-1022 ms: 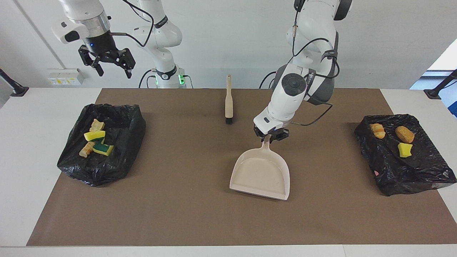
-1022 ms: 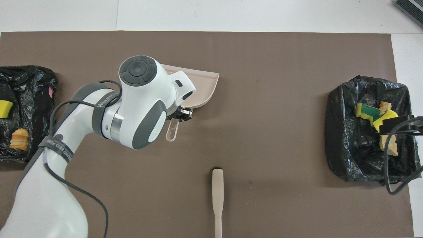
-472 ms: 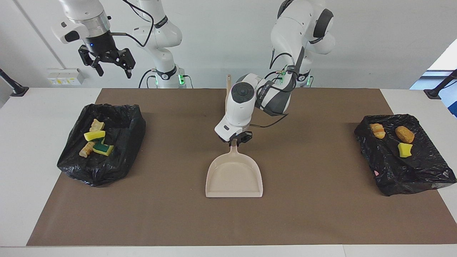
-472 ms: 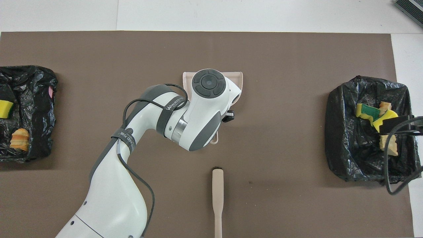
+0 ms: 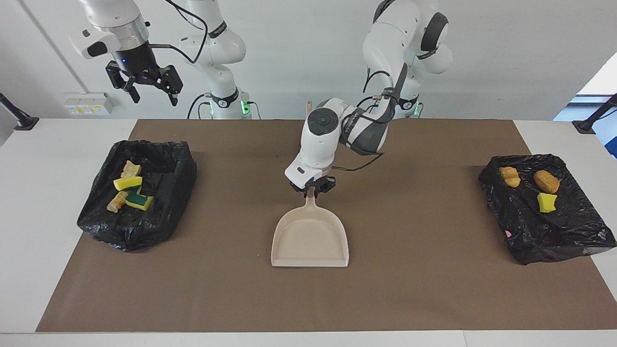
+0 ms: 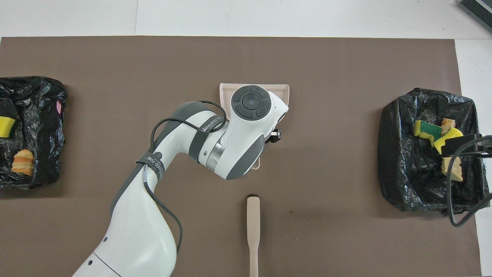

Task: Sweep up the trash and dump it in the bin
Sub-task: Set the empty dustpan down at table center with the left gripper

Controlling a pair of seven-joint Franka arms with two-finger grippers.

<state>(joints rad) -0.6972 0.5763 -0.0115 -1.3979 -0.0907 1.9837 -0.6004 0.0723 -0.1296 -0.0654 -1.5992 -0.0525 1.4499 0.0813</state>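
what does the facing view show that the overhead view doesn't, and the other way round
Only facing: the left tool at the dustpan handle, hidden under the arm from above, and the open right tool in full, over the bin at the right arm's end. Only overhead: most of the brush, nearer the robots than the dustpan. Both: the dustpan, that bin, the other bin and the trash.

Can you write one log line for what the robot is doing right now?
left gripper: at beige plastic dustpan handle | dustpan: flat on brown mat, empty | right gripper: open, waiting above

We are reading only partial white lettering, "WANJE", on the dark grey strap (image 6: pixel 203 129) around the left arm's forearm.
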